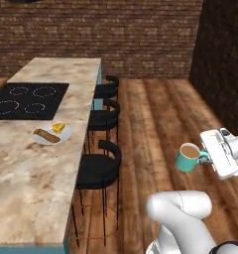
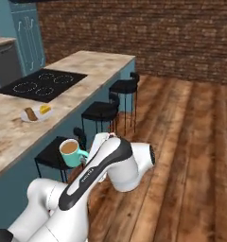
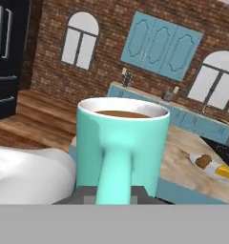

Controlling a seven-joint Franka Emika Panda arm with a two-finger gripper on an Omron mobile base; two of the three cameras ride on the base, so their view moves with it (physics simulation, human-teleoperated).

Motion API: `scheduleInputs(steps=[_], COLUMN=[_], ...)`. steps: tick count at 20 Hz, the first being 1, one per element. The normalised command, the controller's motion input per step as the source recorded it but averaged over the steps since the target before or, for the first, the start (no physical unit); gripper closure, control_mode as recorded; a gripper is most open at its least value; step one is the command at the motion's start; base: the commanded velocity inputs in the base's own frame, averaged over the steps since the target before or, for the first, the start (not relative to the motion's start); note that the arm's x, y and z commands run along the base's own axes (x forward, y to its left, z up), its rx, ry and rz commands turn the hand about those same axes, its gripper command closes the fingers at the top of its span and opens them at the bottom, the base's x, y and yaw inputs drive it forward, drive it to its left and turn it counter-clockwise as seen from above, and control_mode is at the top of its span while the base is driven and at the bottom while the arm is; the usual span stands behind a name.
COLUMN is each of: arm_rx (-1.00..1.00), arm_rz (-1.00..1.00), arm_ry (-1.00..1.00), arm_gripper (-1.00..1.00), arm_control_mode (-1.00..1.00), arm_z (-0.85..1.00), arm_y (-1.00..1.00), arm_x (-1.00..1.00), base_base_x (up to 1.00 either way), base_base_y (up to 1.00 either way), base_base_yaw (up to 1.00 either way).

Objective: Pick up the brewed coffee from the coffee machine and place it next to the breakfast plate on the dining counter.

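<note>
While carried: teal mug (image 1: 188, 158) upright, full.
Gripper (image 1: 206, 158): clamped on handle.
Plate (image 1: 51, 134): far left, on surface (image 1: 22, 173).
Risk: tilt spills coffee.

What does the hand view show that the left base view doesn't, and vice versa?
Hand view alone: arched windows, teal wall cabinets and a back counter along the brick wall, plus the mug handle seen head-on.

Left base view alone: the black cooktop's burner rings, three black stools by the dining counter, the wood floor beyond them, and the tool at the mug's handle, out over the floor.

Both: the brewed coffee, upright and full, and the breakfast plate on the counter.
</note>
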Motion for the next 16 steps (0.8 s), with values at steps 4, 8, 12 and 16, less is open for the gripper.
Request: scheduleInputs(steps=[4, 8, 12, 16], arm_rx=[0.0, 0.0, 0.0, 0.0], arm_rz=[0.0, 0.0, 0.0, 0.0], arm_ry=[0.0, 0.0, 0.0, 0.0], arm_gripper=[1.0, 1.0, 1.0, 1.0], arm_control_mode=[1.0, 1.0, 1.0, 1.0], arm_z=[0.0, 0.0, 0.0, 0.0], arm_y=[0.0, 0.0, 0.0, 0.0], arm_x=[0.0, 0.0, 0.0, 0.0], base_base_x=[1.0, 0.98, 0.91, 0.81], base_base_y=[-0.49, -0.49, -0.54, -0.61], base_base_yaw=[0.68, 0.68, 0.69, 0.68])
